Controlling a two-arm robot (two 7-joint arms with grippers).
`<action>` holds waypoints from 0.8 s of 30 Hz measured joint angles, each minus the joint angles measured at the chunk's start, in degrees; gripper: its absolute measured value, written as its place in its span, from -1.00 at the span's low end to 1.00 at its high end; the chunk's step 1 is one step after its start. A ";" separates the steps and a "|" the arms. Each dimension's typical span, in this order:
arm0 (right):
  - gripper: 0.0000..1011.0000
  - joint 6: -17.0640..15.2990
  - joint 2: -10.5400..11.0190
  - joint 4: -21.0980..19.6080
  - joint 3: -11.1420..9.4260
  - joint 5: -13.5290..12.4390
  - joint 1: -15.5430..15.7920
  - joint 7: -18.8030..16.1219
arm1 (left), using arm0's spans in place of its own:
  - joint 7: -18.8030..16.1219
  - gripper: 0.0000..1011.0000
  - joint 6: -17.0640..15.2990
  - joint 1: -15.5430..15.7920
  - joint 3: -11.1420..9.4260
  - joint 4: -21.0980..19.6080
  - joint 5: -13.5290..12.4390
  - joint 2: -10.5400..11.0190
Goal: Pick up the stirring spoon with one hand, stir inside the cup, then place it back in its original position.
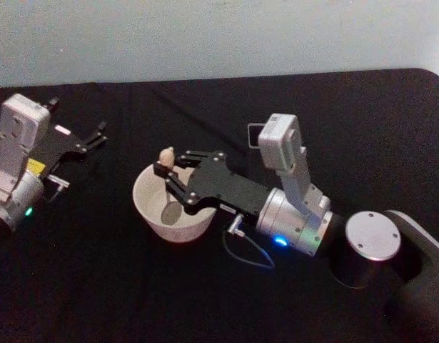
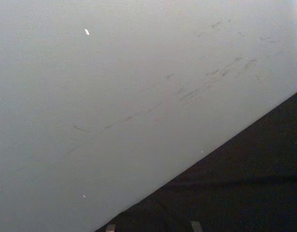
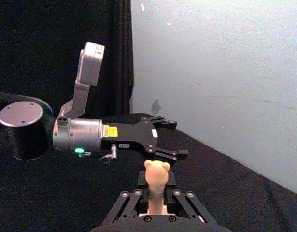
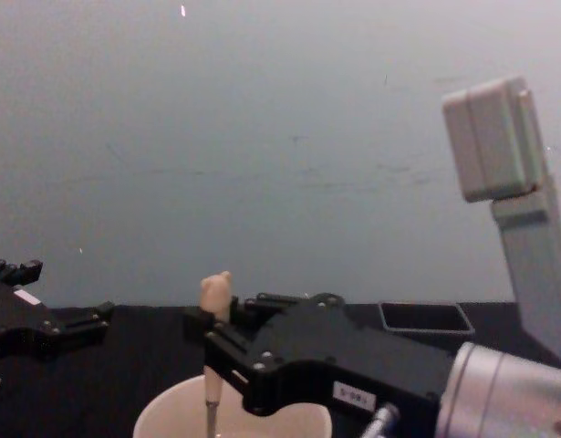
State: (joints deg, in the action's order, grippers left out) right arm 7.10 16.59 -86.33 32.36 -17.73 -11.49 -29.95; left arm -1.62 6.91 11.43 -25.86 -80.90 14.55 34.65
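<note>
Surface: black cloth table point(image 1: 98, 286), matte and bare along the near side. Room: a pale grey-blue wall point(image 1: 205, 36) runs behind the far edge. My left wrist view catches faint scuff marks point(image 2: 206, 87) on it.

Far left: the left gripper point(image 1: 99, 136) rests low over the cloth, well apart from the cup, fingers spread with nothing between them. Its arm is cut off by the left edge of the head view.

Centre: the cup point(image 1: 162, 227) stands on the cloth. The right gripper point(image 1: 165, 174) reaches across its rim from the right, fingers pinched on the stirring spoon point(image 1: 167, 155) just below the bear head. The spoon is upright, bear head above the fingers. In the chest view the thin stem runs down inside the cup.

The greyish oval low in the cup is the spoon's bowl. The gripper body hides the cup's right rim in the head view, and the chest view cuts the cup off at the bottom.

Right: a dark square holder point(image 4: 426, 317) sits at the table's back, partly behind the right wrist camera housing point(image 1: 280, 141) in the head view. Further right is a silver-capped arm joint point(image 1: 372, 236).
</note>
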 joint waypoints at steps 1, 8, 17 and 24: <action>-0.61 0.06 -0.30 0.38 0.24 0.27 -0.25 0.05 | 0.00 0.98 0.00 0.00 0.00 0.00 0.00 0.00; -0.61 0.73 -2.21 3.03 0.55 1.38 -1.86 1.21 | 0.00 0.98 0.00 0.00 0.00 0.00 0.00 0.00; -0.61 1.20 -4.27 6.10 -0.56 2.25 -3.83 3.13 | 0.00 0.98 0.00 0.00 0.00 0.00 0.00 0.00; -0.61 1.59 -4.56 7.22 -1.62 2.90 -4.42 3.83 | 0.00 0.98 0.00 0.00 0.00 0.00 0.00 0.00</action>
State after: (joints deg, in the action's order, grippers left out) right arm 8.69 12.02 -79.11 30.74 -14.83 -15.91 -26.12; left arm -1.62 6.91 11.43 -25.86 -80.90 14.55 34.64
